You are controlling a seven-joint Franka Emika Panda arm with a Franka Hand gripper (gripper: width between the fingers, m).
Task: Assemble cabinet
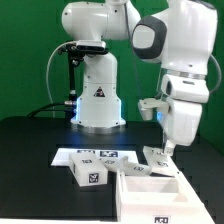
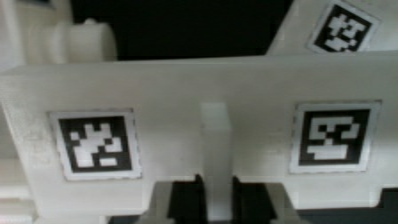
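One gripper (image 2: 206, 196), jaws narrow astride one two-tagged white panel (image 2: 196, 90), gripping it. One cabinet (image 1: 135, 205) sits at five o'clock in the exterior view.

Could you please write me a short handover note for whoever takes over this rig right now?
Gripper: low over the table at the exterior view's right, close against a tagged white panel. Nearly shut, gripping the panel.
Cabinet body: on the table in front of the gripper, open side up, nothing visibly fitted to it.
Another tagged white part lies loose toward the exterior view's left.
Done: no joined parts visible.
Left: apparently the whole assembly.
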